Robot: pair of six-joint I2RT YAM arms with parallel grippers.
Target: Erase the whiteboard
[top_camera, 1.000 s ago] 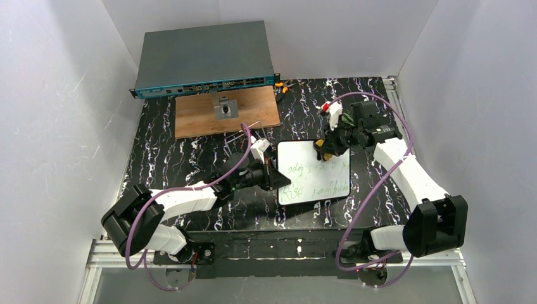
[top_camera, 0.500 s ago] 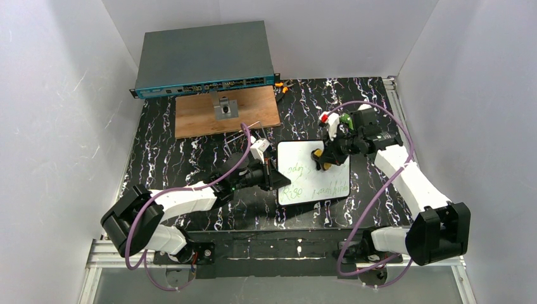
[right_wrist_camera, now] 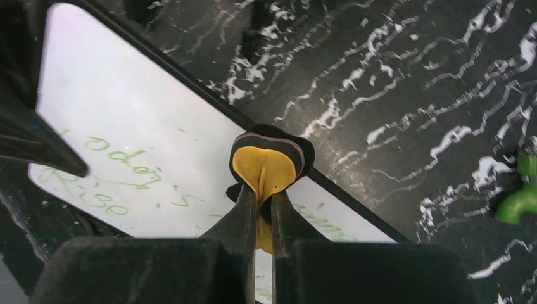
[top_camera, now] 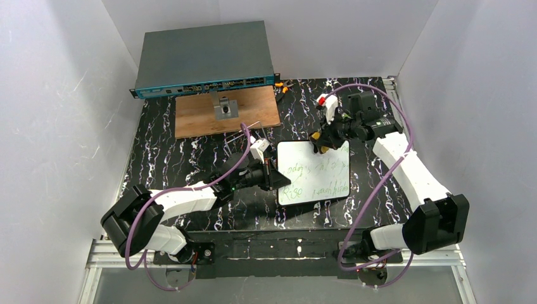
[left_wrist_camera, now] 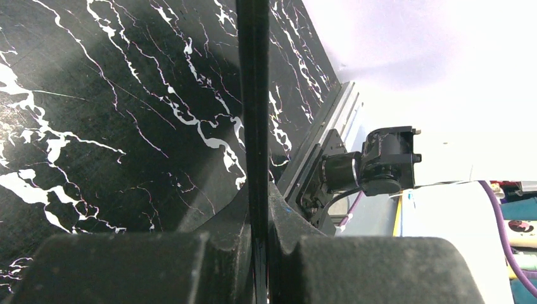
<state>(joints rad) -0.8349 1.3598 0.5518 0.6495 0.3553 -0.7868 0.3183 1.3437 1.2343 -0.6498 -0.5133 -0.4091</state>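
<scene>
Both are closed: left end effector (top_camera: 277,178) on the whiteboard's left edge, right end effector (right_wrist_camera: 263,190) pinching the eraser (right_wrist_camera: 265,166); the whiteboard (top_camera: 329,187) and its writing (right_wrist_camera: 120,153) lie nearward and leftward.

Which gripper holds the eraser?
The right gripper, shut on the yellow eraser at the whiteboard's far edge; the left gripper clamps its left rim.

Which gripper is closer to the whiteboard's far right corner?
Right. The right gripper, pinching a yellow pad, sits at the far edge of the whiteboard; the left gripper clamps its left edge.
</scene>
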